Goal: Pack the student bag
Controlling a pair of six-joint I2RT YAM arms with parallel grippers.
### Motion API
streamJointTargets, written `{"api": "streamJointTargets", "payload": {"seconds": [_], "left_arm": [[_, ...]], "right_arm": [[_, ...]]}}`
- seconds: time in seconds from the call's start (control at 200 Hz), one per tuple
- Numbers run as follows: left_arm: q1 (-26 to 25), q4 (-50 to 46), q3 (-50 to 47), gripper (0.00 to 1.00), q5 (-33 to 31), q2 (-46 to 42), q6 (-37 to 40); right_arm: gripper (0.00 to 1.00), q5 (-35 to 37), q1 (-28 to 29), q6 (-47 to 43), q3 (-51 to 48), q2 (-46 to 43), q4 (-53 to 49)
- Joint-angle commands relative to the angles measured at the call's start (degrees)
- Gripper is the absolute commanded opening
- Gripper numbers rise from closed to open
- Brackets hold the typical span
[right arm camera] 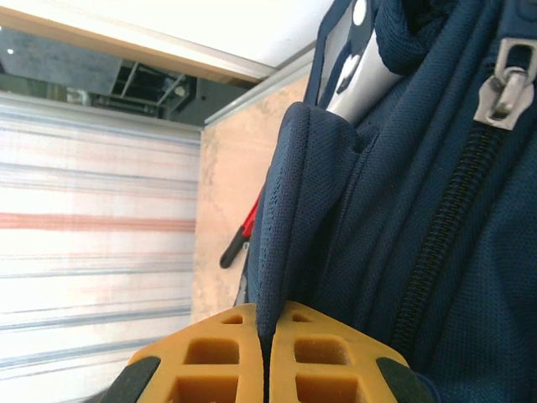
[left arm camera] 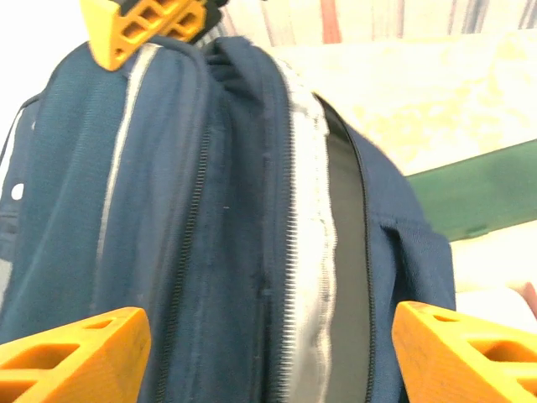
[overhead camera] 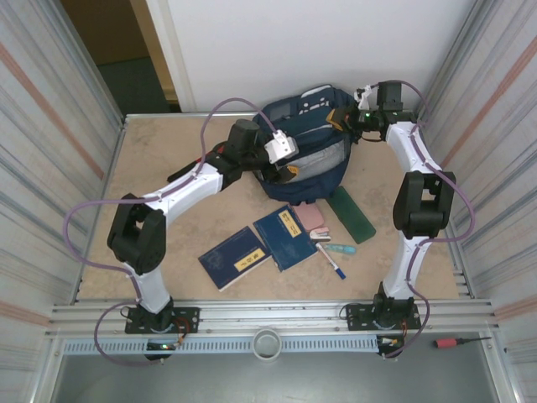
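The bag (overhead camera: 312, 143) lies at the middle of the table's (overhead camera: 168, 168) far edge. It is a soft, bulging navy backpack of woven mesh cloth, with a pale grey stripe along one seam and a coarse-toothed zip beside it. A metal zip pull (right arm camera: 506, 80) hangs on its upper side in the right wrist view. The table is a beige speckled board.

The right gripper (right arm camera: 264, 357) has orange plastic fingers with a honeycomb of ribs. They are pressed together on a thin fold of the bag's cloth at the bag's far right corner, and the fold rises straight out from between the fingertips. The left gripper (left arm camera: 268, 353) stands spread wide at the bag's near left side, one finger on either side of the zip and the grey stripe, holding nothing. Whether its fingertips touch the cloth I cannot tell.

Between the bag and the table's near edge lie two flat navy books (overhead camera: 285, 239) with yellow labels, a small pink block (overhead camera: 312, 217), a pen (overhead camera: 331, 262) and a flat dark-green strip (overhead camera: 352, 214). All of these lie apart from both grippers.
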Motion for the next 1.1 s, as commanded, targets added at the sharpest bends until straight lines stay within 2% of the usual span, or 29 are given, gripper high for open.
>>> {"api": "streamJointTargets", "payload": {"seconds": [0.0,0.095,0.235,0.286,0.491,0.541,0.591,0.686,0.746,0.782,0.872,0.922,1.002,1.092], "left_arm": [[-1.2,-4.0,1.6,0.70,1.7,0.5,3.1],[-2.0,-5.1,2.3,0.68,-4.3,2.1,5.7],[-3.6,-3.0,3.8,0.70,-15.1,4.6,8.4],[-4.1,-1.9,4.4,0.67,-18.0,5.3,9.2],[-5.1,4.5,3.4,0.38,-22.4,5.3,8.9],[-5.1,6.4,2.4,0.28,-22.5,4.4,8.2],[-5.2,8.5,1.7,0.12,-23.1,3.7,7.6],[-5.3,13.1,0.6,0.00,-26.0,2.6,7.1],[-5.4,15.7,0.4,0.00,-28.0,2.0,6.5],[-5.4,17.5,0.6,0.00,-29.4,1.7,5.7],[-5.4,18.7,2.7,0.00,-31.5,1.6,3.1],[-5.4,18.0,4.3,0.00,-32.0,1.7,1.2],[-5.2,17.2,5.9,0.00,-32.3,2.0,-1.9],[-4.9,15.4,7.1,0.00,-31.4,2.4,-6.2]], "right_arm": [[0.00,-5.4,0.4,1.7,3.8,-1.1,4.4],[0.00,-5.8,0.8,1.7,6.0,-0.6,4.2],[0.00,-6.3,1.3,1.7,6.6,0.1,3.9],[0.00,-6.6,1.5,1.4,7.1,0.5,3.5],[0.00,-6.3,1.6,0.0,8.8,2.6,1.1],[0.00,-6.0,1.6,-0.9,9.9,3.6,-0.2],[0.00,-5.6,1.7,-2.1,11.4,4.6,-2.3],[0.00,-4.7,1.9,-4.1,13.8,6.3,-5.5],[0.12,-3.0,2.0,-6.0,15.2,6.9,-8.2],[0.23,-0.4,1.7,-8.2,16.5,7.1,-11.2],[0.50,11.6,0.9,-15.9,18.2,5.4,-20.0],[0.61,19.8,0.4,-19.6,16.8,3.2,-23.6],[0.76,29.1,-0.4,-22.4,7.1,-3.6,-22.5],[0.85,33.5,-0.9,-23.4,-8.2,-13.0,-16.9]]}}
